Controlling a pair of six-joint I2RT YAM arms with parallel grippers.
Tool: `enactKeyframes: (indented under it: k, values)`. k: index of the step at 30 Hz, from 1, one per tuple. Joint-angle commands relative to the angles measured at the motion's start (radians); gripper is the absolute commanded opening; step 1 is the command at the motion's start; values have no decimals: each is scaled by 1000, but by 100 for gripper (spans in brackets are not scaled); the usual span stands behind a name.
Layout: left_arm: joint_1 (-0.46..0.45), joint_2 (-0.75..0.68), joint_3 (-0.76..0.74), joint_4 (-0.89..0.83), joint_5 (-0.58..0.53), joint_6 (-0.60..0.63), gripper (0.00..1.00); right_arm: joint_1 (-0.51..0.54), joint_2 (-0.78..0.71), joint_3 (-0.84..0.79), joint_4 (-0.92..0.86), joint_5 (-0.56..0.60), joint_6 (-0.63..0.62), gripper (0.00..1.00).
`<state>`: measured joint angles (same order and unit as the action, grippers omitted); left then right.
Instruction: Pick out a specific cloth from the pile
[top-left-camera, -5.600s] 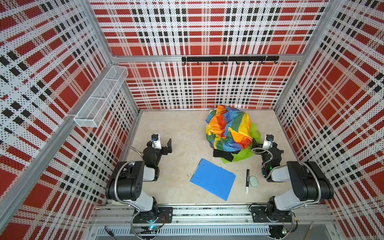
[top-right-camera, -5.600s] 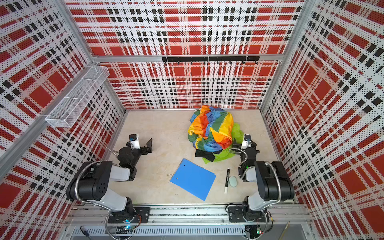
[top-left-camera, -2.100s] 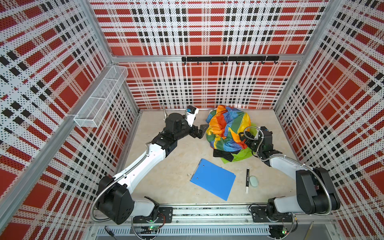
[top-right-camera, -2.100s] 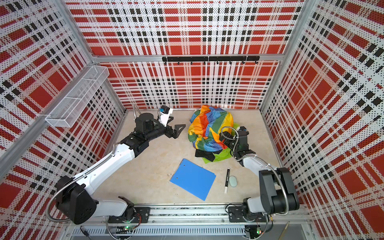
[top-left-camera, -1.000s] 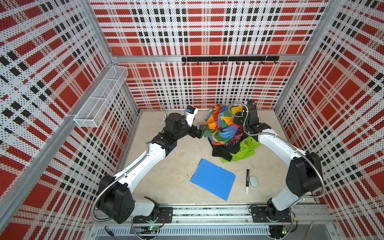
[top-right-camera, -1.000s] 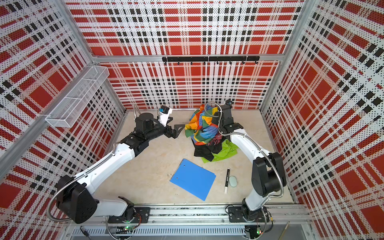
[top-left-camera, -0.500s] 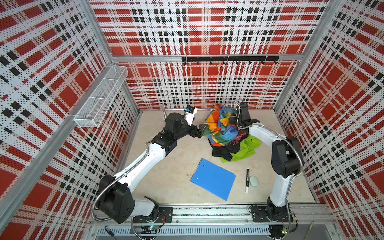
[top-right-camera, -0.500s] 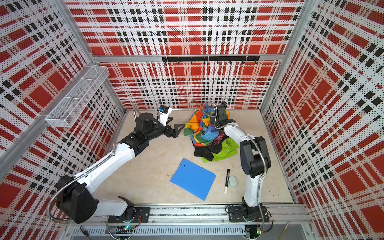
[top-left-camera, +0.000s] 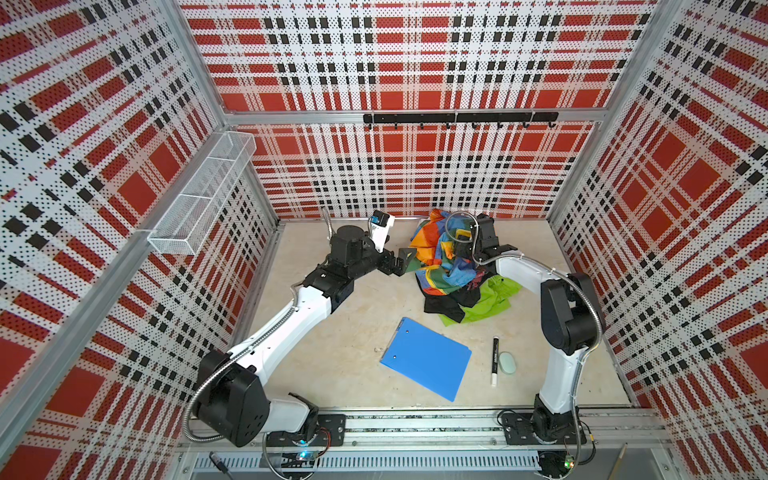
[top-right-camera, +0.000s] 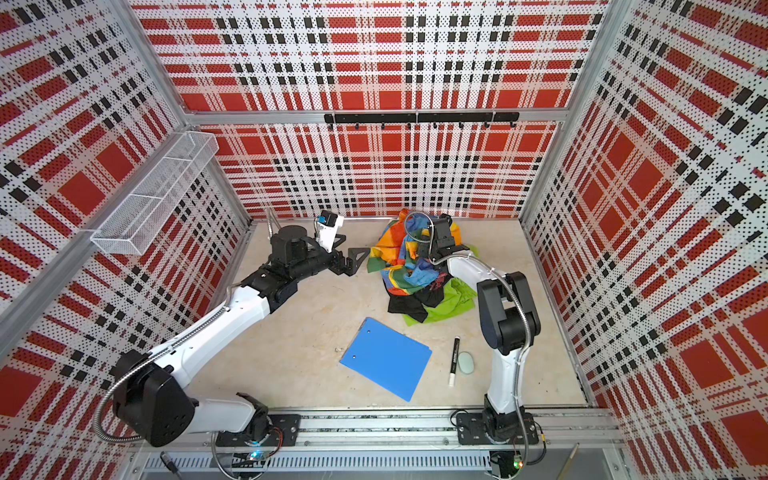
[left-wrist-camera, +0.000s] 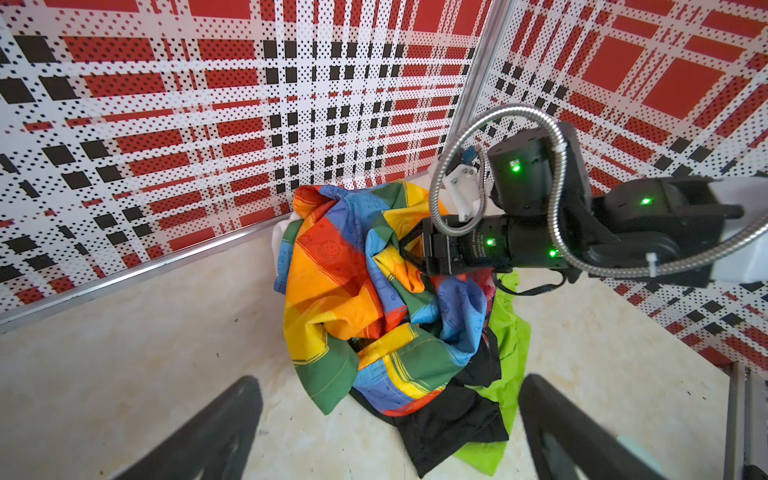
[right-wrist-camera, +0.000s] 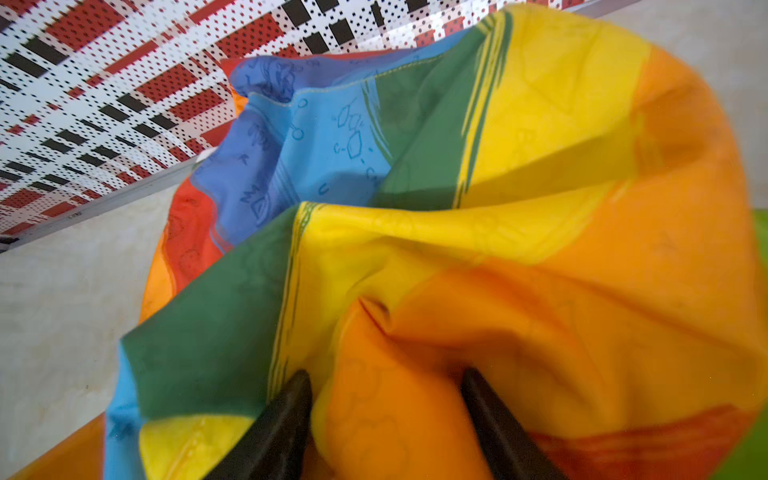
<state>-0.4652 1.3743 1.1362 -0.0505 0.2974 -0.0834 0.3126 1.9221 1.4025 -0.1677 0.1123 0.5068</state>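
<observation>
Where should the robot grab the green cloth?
Grab the green cloth's bare flap, spread out at the pile's front right in a top view, clear of the black cloth. Probably best to come down from above on that side; the rest is buried under it and the striped cloth.

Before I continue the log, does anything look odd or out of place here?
Yes: the right claw sits in the rainbow-striped cloth, while the lime-green cloth lies partly under the black garment.
</observation>
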Motion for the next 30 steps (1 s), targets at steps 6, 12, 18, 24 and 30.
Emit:
enactKeyframes:
  k: [6, 12, 18, 24, 30]
  values:
    - [5, 7, 39, 29, 11, -8, 99, 1, -204, -71, -33, 16, -65, 76]
    - [12, 7, 42, 27, 11, -12, 99, -8, -351, -202, -57, 9, -45, 100]
    - [13, 14, 45, 27, 19, -22, 99, -49, -409, -303, -85, -41, 43, 100]
    - [13, 15, 45, 26, 19, -24, 99, -59, -368, -324, -82, -79, 75, 100]
    - [13, 15, 46, 26, 18, -24, 99, -58, -285, -298, -38, -130, 80, 100]
